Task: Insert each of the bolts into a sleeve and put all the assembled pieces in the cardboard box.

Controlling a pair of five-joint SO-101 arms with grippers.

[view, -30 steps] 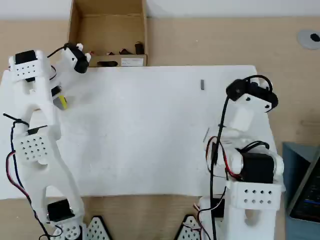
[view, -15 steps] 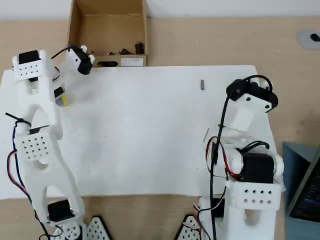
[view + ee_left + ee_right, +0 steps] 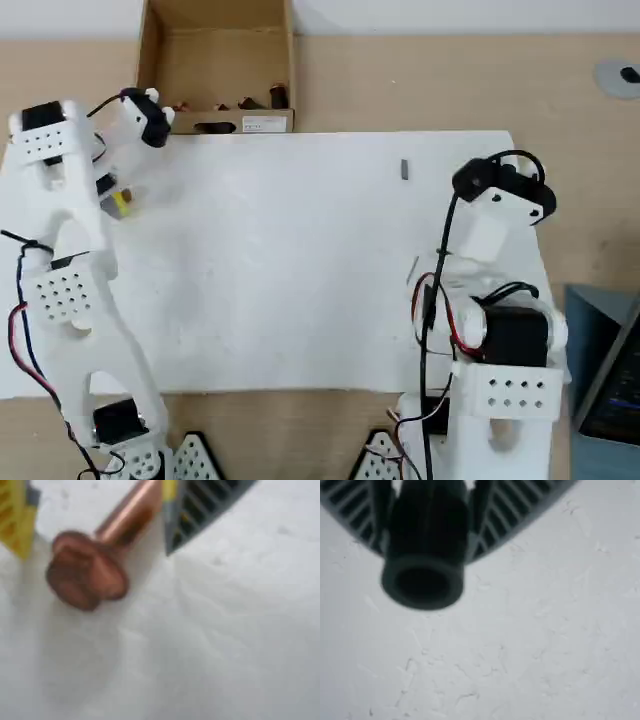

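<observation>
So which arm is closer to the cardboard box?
Left. The left end effector is just off the cardboard box's left corner; the right end effector is far across the white mat.

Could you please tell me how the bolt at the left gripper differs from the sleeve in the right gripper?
The bolt is copper-coloured; the sleeve is dark. The bolt is a shaft with a wide head; the sleeve is a hollow, open-ended tube. The bolt lies on the white mat, between the left gripper's open fingers; the sleeve is held in the right gripper.
</observation>
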